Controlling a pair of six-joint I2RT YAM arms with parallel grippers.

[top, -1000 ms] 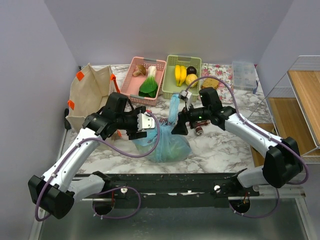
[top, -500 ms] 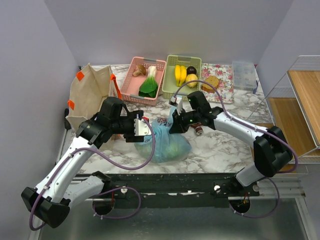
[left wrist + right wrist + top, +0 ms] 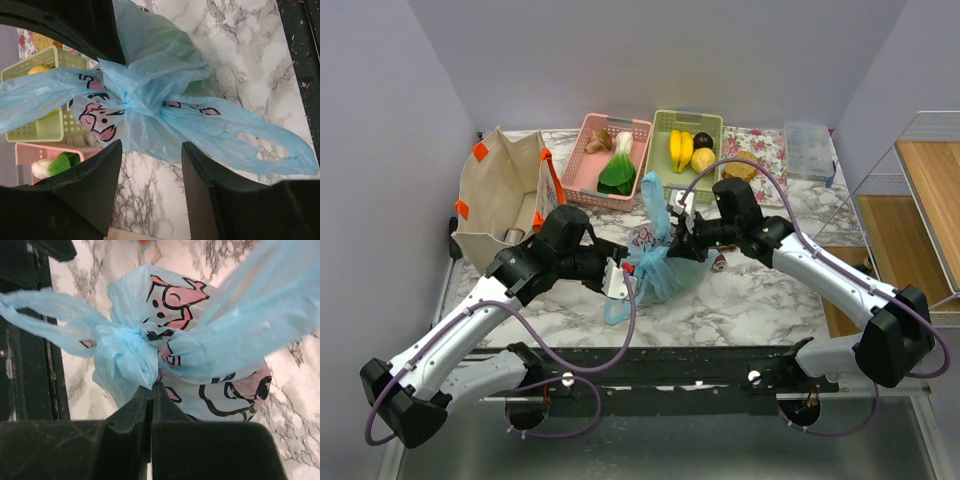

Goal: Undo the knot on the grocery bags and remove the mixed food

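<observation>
The grocery bag [image 3: 662,272] is thin light blue plastic with a pink pig print, standing on the marble table between both arms. Its knot [image 3: 127,337] [image 3: 127,102] is still tied, with one handle loop [image 3: 250,145] trailing toward the table's front edge and the other [image 3: 653,197] sticking up. My right gripper [image 3: 152,386] [image 3: 672,243] is shut on a fold of plastic just beside the knot. My left gripper [image 3: 150,167] [image 3: 619,280] stands open with its tips at the bag's edge and blue plastic and tabletop showing between the fingers. The mixed food is hidden inside the bag.
A beige tote with orange handles [image 3: 500,190] stands at the back left. Behind the bag are a pink basket [image 3: 613,148], a green basket [image 3: 687,150] with bananas, a floral tray [image 3: 757,152] and a clear box [image 3: 808,150]. A wire shelf [image 3: 918,190] is on the right.
My right gripper has closed onto the bag beside the knot. The left gripper has narrowed and swung toward the bag's front side. The bag has bunched up and one loop now hangs forward.
</observation>
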